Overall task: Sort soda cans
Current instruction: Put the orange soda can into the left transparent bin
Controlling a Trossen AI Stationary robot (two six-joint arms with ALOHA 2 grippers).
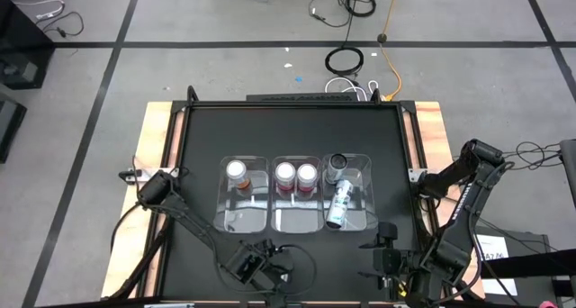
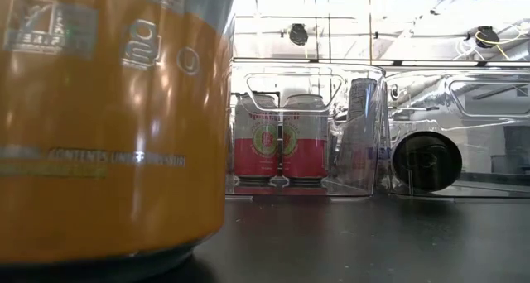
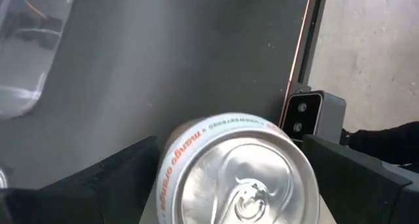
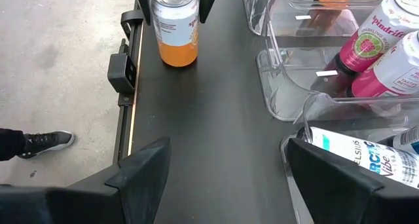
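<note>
From above, three clear bins (image 1: 245,220) sit mid-counter (image 1: 288,137): one orange can (image 1: 237,172), two red cans (image 1: 296,175), two grey cans (image 1: 339,191), one lying down. The left wrist view shows the left gripper (image 3: 229,185) spread open around a second orange can (image 3: 236,171). The right gripper (image 4: 226,168) hangs open, empty.

site: I read this as a robotics lab or test bay | evidence: my black worktable (image 1: 292,128) stands on bare grey concrete floor (image 1: 468,74) marked with dark tape lines | loose cables (image 1: 346,60) lie coiled beyond the table | bright ceiling lights (image 2: 356,10) overhead
</note>
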